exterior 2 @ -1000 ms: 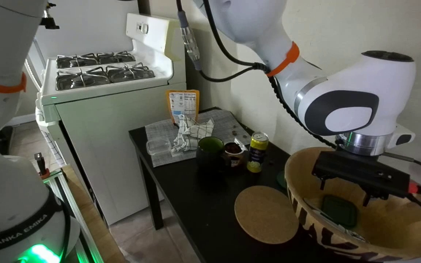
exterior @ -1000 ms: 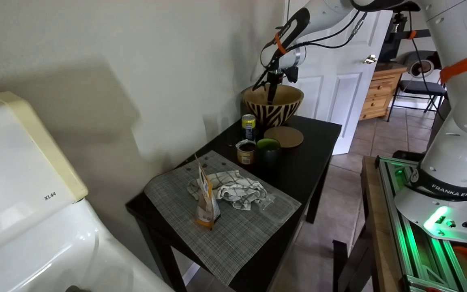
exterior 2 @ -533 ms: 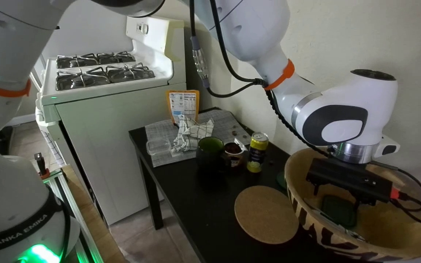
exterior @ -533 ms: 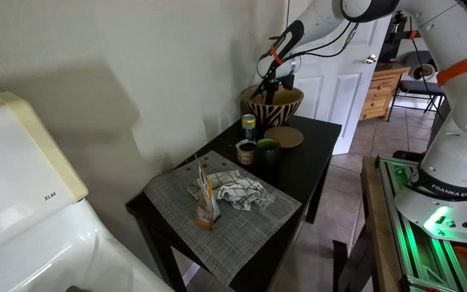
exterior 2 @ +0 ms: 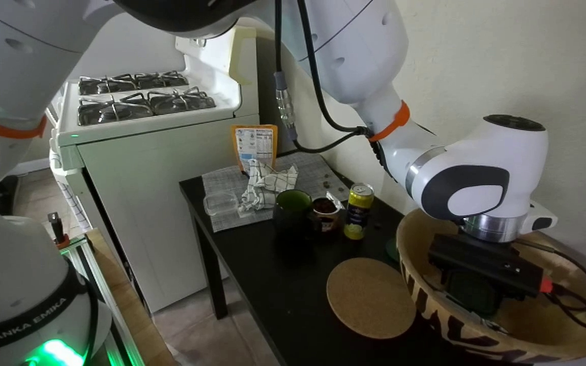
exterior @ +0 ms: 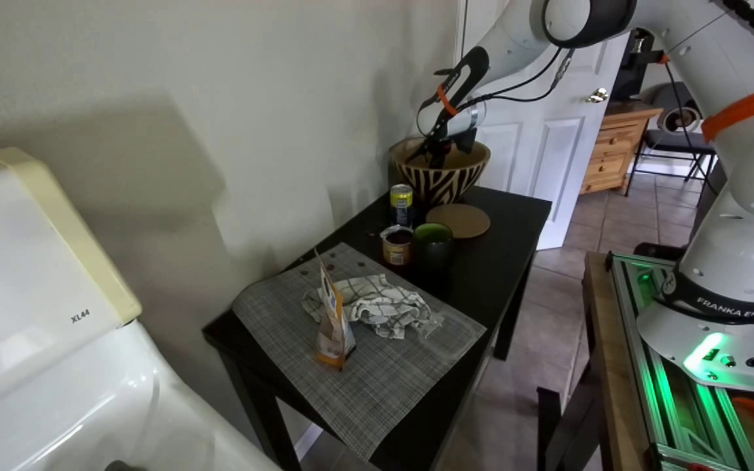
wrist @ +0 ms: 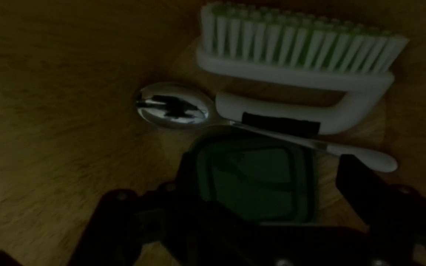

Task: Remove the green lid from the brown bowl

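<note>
The green lid point(wrist: 252, 181) is square with rounded corners and lies at the bottom of the brown bowl point(exterior 2: 443, 323). The bowl is wide with dark zebra-like stripes and also shows in an exterior view point(exterior: 446, 184). The lid is partly covered by my gripper in an exterior view point(exterior 2: 476, 295). My gripper point(wrist: 266, 166) is inside the bowl, open, with its fingers on either side of the lid. The left finger overlaps the lid's left edge; a gap shows between the lid and the right finger. The wrist view is dark, so contact cannot be told.
In the bowl, a silver spoon point(wrist: 172, 107) and a white brush point(wrist: 294, 74) lie beside the lid. On the black table are a round cork board point(exterior 2: 369, 300), a yellow can point(exterior 2: 358, 211), a dark mug point(exterior 2: 292, 216), an opened tin point(exterior 2: 326, 218), a cloth point(exterior 2: 267, 185) and a pouch point(exterior 2: 255, 145).
My gripper has moved down into the bowl and slightly left in an exterior view, and now sits over the lid. The lid and the other objects have not visibly moved.
</note>
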Controlling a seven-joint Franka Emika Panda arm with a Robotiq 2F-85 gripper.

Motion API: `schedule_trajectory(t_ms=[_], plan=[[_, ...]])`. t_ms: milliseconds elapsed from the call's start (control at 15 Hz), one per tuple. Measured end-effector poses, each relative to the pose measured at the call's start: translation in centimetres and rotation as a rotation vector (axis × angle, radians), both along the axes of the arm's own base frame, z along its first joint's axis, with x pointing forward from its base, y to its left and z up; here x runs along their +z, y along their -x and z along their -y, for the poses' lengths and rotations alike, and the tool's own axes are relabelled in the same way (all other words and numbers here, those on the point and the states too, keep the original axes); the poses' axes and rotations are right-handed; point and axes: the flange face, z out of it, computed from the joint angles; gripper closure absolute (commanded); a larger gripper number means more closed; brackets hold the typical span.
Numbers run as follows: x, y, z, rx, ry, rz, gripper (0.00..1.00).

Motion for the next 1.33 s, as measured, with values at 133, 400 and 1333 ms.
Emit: schedule_trajectory(t_ms=[133, 400, 1333], plan=[[-0.3, -0.1, 0.3, 0.007, 0.016, 0.012, 0.01], [-0.9, -0.8, 0.7, 0.018, 0.031, 0.038, 0.05], [-1.3, -2.6, -0.3, 0.024, -0.025, 0.101, 0.03]])
